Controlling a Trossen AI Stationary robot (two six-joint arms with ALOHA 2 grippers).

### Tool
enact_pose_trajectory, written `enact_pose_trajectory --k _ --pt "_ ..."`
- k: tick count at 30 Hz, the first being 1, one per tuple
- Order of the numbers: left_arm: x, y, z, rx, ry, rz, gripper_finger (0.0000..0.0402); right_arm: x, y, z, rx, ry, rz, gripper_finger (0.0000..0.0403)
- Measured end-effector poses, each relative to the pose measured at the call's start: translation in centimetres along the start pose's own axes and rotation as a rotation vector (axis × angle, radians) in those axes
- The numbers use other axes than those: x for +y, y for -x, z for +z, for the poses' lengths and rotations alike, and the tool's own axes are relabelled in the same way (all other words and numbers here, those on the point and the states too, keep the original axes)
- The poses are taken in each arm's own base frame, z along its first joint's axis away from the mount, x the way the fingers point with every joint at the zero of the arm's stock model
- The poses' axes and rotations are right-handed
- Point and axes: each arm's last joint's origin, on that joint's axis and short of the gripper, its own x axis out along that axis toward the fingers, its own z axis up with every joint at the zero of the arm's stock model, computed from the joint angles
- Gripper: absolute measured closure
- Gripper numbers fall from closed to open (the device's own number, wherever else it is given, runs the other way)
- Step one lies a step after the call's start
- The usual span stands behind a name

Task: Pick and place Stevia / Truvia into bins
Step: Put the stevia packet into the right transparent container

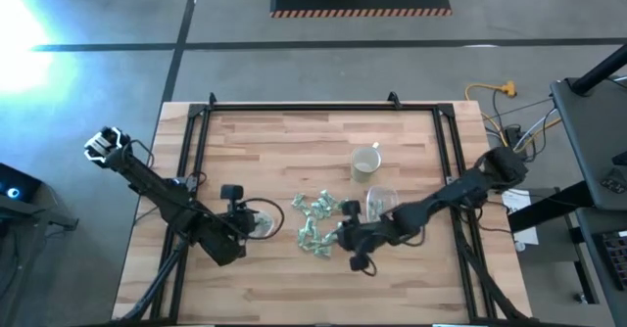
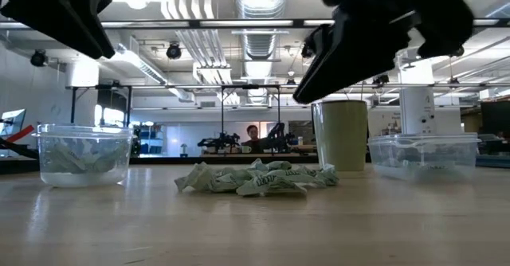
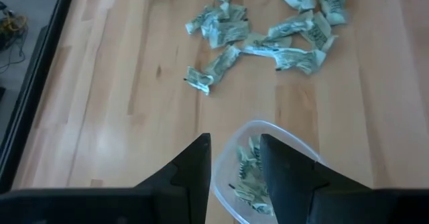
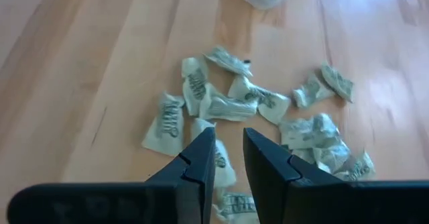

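Several pale green and white Stevia packets (image 1: 315, 221) lie in a loose pile at mid-table, also seen in the low view (image 2: 255, 178). The round clear bin (image 1: 261, 220) stands left of the pile with a few packets in it (image 3: 249, 177). The rounded-rectangular bin (image 1: 380, 202) stands right of the pile. My left gripper (image 3: 234, 160) hovers open above the round bin and holds nothing. My right gripper (image 4: 229, 153) hangs above the pile's near-right part (image 1: 345, 233), its fingers a narrow gap apart with packets (image 4: 228, 106) on the table below.
A pale cream mug (image 1: 365, 161) stands behind the pile, toward the far edge, and shows in the low view (image 2: 344, 134). A black frame (image 1: 294, 107) borders the table. Bare wood lies near and far of the pile. A person (image 2: 253, 134) sits far off in the room.
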Motion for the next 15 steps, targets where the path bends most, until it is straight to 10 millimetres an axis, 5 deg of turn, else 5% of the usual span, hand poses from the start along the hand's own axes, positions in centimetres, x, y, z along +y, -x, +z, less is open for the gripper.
enact_pose_trajectory --k 15 --pt "-0.2 -0.3 0.0 0.007 -0.007 0.003 0.029 -0.5 -3.2 -1.6 0.095 -0.035 0.043 0.027"
